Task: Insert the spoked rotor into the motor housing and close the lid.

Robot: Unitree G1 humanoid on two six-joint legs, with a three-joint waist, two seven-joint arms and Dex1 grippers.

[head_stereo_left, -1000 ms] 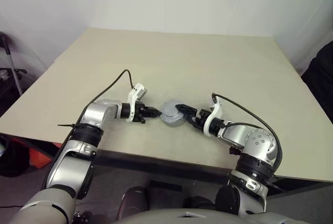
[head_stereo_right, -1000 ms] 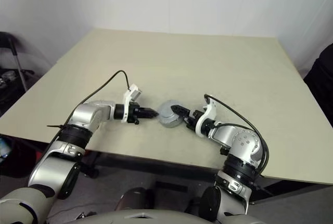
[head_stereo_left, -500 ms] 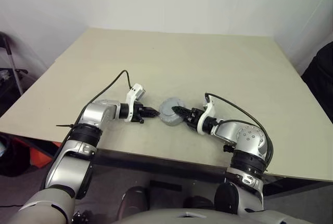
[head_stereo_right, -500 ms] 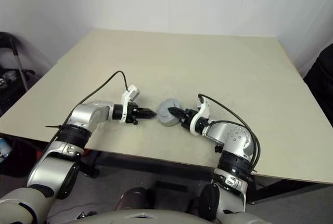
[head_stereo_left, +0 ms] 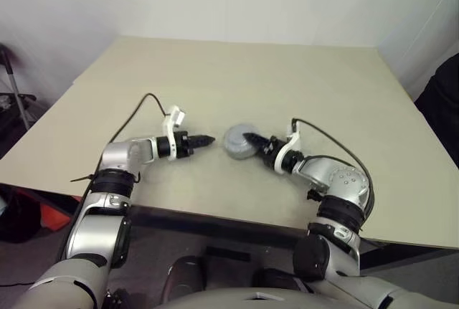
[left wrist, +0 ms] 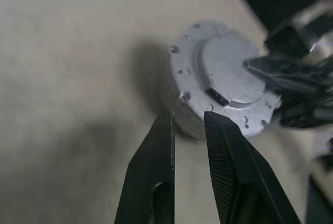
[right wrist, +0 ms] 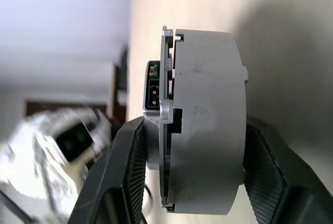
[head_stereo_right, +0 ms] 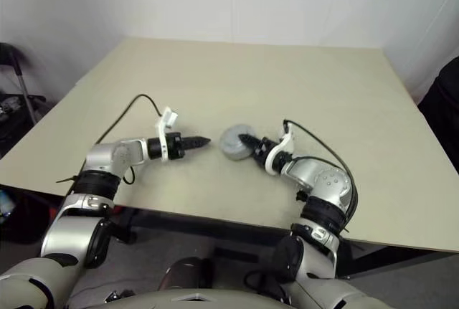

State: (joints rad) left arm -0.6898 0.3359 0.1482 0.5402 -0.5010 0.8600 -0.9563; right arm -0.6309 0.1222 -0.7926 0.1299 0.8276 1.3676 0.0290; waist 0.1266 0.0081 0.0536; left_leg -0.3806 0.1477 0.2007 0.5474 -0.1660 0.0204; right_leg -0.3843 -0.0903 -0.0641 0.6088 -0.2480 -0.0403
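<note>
**Silver motor assembly clamped by right pincer, lifted off table**

Silver-grey motor housing [right wrist: 205,120], lid [left wrist: 231,76] on it, sits between the right gripper [head_stereo_left: 251,141] fingers, clenched across its thickness; disc axis runs crosswise to those fingers. The table [head_stereo_left: 287,79] lies below. Left gripper [head_stereo_left: 204,139] is near, just to the left of the assembly, tips pointing at its rim, fingers almost closed on nothing. Right arm has it. Spoked rotor presumably inside. No legible writing or brand; only screw holes and a connector slot.
</note>
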